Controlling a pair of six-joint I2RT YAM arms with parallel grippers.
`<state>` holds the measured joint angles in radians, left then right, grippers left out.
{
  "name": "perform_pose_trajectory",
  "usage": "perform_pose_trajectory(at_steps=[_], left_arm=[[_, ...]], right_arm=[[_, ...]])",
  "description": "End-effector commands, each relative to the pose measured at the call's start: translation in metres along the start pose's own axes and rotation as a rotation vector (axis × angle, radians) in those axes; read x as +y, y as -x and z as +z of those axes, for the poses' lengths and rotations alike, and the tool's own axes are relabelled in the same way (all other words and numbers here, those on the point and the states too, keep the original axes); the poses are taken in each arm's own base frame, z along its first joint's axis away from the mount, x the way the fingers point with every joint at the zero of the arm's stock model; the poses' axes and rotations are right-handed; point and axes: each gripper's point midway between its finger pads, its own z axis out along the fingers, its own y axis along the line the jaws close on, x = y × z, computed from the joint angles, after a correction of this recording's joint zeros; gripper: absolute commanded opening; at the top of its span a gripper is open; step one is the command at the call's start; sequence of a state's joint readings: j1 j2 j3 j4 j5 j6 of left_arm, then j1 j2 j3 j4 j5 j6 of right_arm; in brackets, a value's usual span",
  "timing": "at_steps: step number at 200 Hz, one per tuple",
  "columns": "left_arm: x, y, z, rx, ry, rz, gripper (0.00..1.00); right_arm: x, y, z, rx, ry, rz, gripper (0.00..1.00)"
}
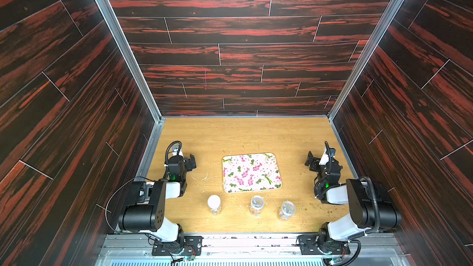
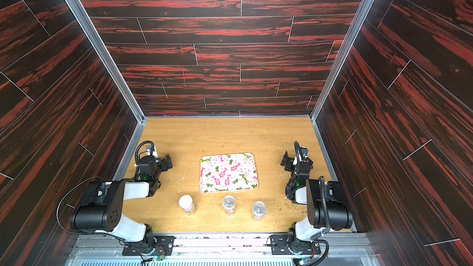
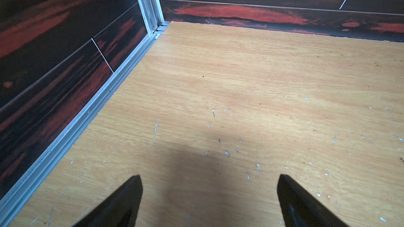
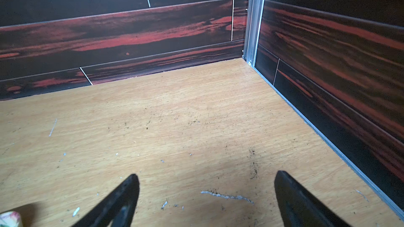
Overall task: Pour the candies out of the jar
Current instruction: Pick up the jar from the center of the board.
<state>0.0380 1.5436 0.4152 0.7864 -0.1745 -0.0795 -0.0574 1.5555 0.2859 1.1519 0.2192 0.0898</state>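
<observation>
Hanging spread wide and empty at nine and three o'clock of the tray point(image 1: 252, 172), the left pincer point(image 3: 209, 179) and right pincer point(image 4: 206, 174) sat well apart from the jars point(image 1: 256, 204) at six o'clock, where a mid-body grip looked safest for tipping.

pink floral tray point(image 1: 252, 172), tan woodgrain table point(image 1: 217, 136)

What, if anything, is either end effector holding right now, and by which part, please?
Nothing is held: the left end effector and the right end effector both stand open and empty.
</observation>
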Motion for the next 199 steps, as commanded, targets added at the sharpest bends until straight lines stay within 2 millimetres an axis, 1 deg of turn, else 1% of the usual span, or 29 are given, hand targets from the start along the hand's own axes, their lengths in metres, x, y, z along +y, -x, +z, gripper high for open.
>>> perform_pose_trajectory(at_steps=[1,82,88,95,98,103,109,114,120,121,127,129,130,138,144,153,155,161,164,171,180,186,199], left_arm=[[-0.001,0.012,0.001,-0.036,-0.002,-0.02,1.0],[-0.001,0.012,0.0,-0.036,-0.001,-0.023,1.0],[0.002,0.013,0.0,-0.041,0.012,-0.031,1.0],[0.005,0.021,0.001,-0.062,0.034,-0.042,1.0],[0.007,0.03,0.0,-0.088,0.048,-0.047,1.0],[0.01,0.035,0.0,-0.071,0.068,-0.046,1.0],[0.008,0.033,0.0,0.027,0.064,-0.038,1.0],[0.008,0.036,-0.004,0.1,0.068,-0.038,1.0],[0.004,0.044,-0.008,0.167,0.052,-0.015,1.0],[0.003,0.045,-0.008,0.177,0.048,-0.01,1.0],[-0.003,0.053,-0.014,0.217,0.016,0.012,1.0],[-0.005,0.056,-0.015,0.225,0.001,0.014,1.0],[-0.006,0.057,-0.016,0.228,-0.006,0.016,1.0],[-0.015,0.067,-0.026,0.238,-0.06,0.009,1.0],[-0.021,0.074,-0.033,0.23,-0.096,0.0,1.0],[-0.026,0.086,-0.045,0.196,-0.136,-0.039,1.0],[-0.028,0.09,-0.048,0.183,-0.145,-0.049,1.0],[-0.029,0.098,-0.055,0.152,-0.161,-0.076,1.0],[-0.03,0.103,-0.059,0.135,-0.168,-0.089,1.0],[-0.032,0.113,-0.069,0.097,-0.185,-0.127,1.0],[-0.033,0.126,-0.081,0.046,-0.204,-0.168,1.0],[-0.034,0.133,-0.088,0.016,-0.218,-0.193,1.0],[-0.04,0.15,-0.104,-0.041,-0.269,-0.202,1.0]], right_arm=[[0.002,0.004,0.003,-0.01,0.012,0.01,0.99],[0.001,0.003,0.004,-0.005,0.013,0.013,0.99],[0.001,0.004,0.003,-0.01,0.014,0.012,0.99],[0.001,0.005,0.001,-0.016,0.013,0.009,0.99],[0.001,0.007,0.001,-0.026,0.01,0.008,0.99],[0.0,0.01,0.0,-0.03,-0.007,0.01,0.99],[0.0,0.013,0.001,-0.011,-0.024,0.0,0.99],[0.001,0.02,0.001,0.016,-0.033,-0.008,0.99],[0.002,0.024,0.003,0.086,-0.046,0.007,0.99],[0.002,0.022,0.002,0.104,-0.049,0.013,0.99],[0.004,0.034,0.003,0.151,-0.049,0.055,0.99],[0.007,0.034,0.001,0.172,-0.039,0.066,0.99],[0.01,0.04,0.001,0.178,-0.028,0.072,0.99],[0.023,0.058,-0.004,0.2,0.019,0.085,0.99],[0.03,0.066,-0.009,0.226,0.03,0.081,0.99],[0.042,0.084,-0.02,0.247,0.047,0.062,0.99],[0.044,0.084,-0.023,0.262,0.051,0.057,0.99],[0.051,0.094,-0.031,0.277,0.069,0.05,0.99],[0.053,0.095,-0.036,0.291,0.075,0.048,0.99],[0.059,0.102,-0.045,0.313,0.095,0.071,0.99],[0.064,0.103,-0.059,0.362,0.116,0.117,0.99],[0.069,0.101,-0.069,0.399,0.138,0.143,0.99],[0.078,0.089,-0.088,0.475,0.162,0.161,0.99]])
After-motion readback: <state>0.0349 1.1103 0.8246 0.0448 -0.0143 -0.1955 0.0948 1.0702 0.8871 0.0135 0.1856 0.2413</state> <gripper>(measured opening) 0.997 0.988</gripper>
